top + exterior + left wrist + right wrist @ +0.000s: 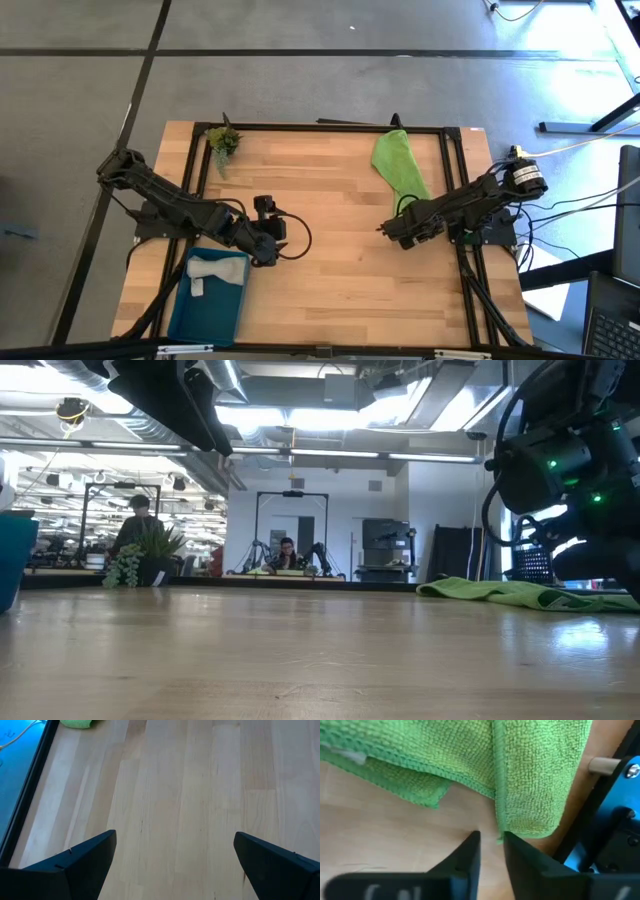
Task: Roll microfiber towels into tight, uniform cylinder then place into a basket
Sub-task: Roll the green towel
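Right gripper point(492, 845) low over the table point(330, 230) at the right side, at the near end of the lime green towel point(398, 162), fingers point(465, 855) drawn close with only a narrow slit between; a corner of the towel's edge hanging just at the slit, though whether cloth is actually pinched cannot be told. Green towel lying loosely folded, stretched from the far right corner area toward the right gripper, 1 layer overlapping another in the right wrist view. Left gripper point(172, 862) spread wide above bare wood near the table's middle left, holding nothing, just beside the basket point(200, 310). Teal-blue basket at the near left corner, with the light grey towel point(218, 270) lying inside at its far end. Small plant sprig point(223, 140) at the far left corner. Beyond the table, in the low view, 2 people point(286, 555) seated in the room behind.
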Motion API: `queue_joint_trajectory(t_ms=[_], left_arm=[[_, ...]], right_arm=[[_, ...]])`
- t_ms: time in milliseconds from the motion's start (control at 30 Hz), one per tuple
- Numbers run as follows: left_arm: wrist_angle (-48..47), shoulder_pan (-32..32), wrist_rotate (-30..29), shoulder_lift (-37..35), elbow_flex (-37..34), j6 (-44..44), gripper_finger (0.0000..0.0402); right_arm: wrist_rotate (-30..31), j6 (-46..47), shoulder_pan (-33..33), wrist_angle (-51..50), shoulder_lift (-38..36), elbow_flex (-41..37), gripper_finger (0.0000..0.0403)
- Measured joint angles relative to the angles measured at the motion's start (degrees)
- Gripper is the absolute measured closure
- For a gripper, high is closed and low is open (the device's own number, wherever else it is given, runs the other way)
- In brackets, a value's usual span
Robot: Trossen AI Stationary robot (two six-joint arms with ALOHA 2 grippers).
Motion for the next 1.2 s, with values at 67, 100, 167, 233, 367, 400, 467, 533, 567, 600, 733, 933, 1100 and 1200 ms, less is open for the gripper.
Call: queue_joint_trajectory(t_ms=[67, 100, 167, 233, 367, 400, 467, 533, 567, 600, 733, 933, 1100, 1200], left_arm=[[0.00, 0.00, 0.02, 0.00, 0.00, 0.02, 0.0007], [0.00, 0.00, 0.00, 0.00, 0.00, 0.02, 0.0007], [0.00, 0.00, 0.02, 0.00, 0.00, 0.02, 0.0007], [0.00, 0.00, 0.02, 0.00, 0.00, 0.02, 0.0007], [0.00, 0.00, 0.02, 0.00, 0.00, 0.04, 0.0007], [0.00, 0.00, 0.02, 0.00, 0.00, 0.04, 0.0007], [0.00, 0.00, 0.02, 0.00, 0.00, 0.06, 0.0007], [0.00, 0.00, 0.02, 0.00, 0.00, 0.07, 0.0007], [0.00, 0.00, 0.02, 0.00, 0.00, 0.15, 0.0007], [0.00, 0.00, 0.02, 0.00, 0.00, 0.19, 0.0007], [0.00, 0.00, 0.02, 0.00, 0.00, 0.19, 0.0007], [0.00, 0.00, 0.02, 0.00, 0.00, 0.19, 0.0007], [0.00, 0.00, 0.02, 0.00, 0.00, 0.19, 0.0007], [0.00, 0.00, 0.02, 0.00, 0.00, 0.18, 0.0007]], right_arm=[[-0.04, 0.00, 0.00, 0.34, -0.04, -0.51, 0.0337], [-0.01, 0.00, 0.00, 0.34, -0.02, -0.65, 0.0349], [0.10, -0.12, 0.02, 0.27, 0.04, -0.90, 0.0372], [0.34, -0.59, 0.07, 0.37, 0.12, -0.95, 0.0393], [1.31, -2.38, 0.28, 1.41, 0.11, -1.07, 0.0393], [1.44, -2.91, 0.46, 1.65, 0.11, -1.09, 0.0393], [1.69, -3.17, 1.11, 2.05, 0.07, -1.09, 0.0397], [2.44, -3.21, 2.15, 2.26, 0.07, -0.68, 0.0399], [2.73, -3.23, 2.70, 2.31, 0.10, -0.36, 0.0398], [3.01, -3.26, 3.28, 2.29, 0.18, 0.02, 0.0397], [8.22, -3.34, 5.84, 4.78, 0.28, 2.60, 0.0399], [18.17, -6.12, 7.81, 7.08, 0.26, 8.04, 0.0401], [21.60, -11.15, 7.89, 5.74, 0.26, 14.65, 0.0401], [21.62, -13.38, 7.93, 3.52, 0.17, 17.71, 0.0401]])
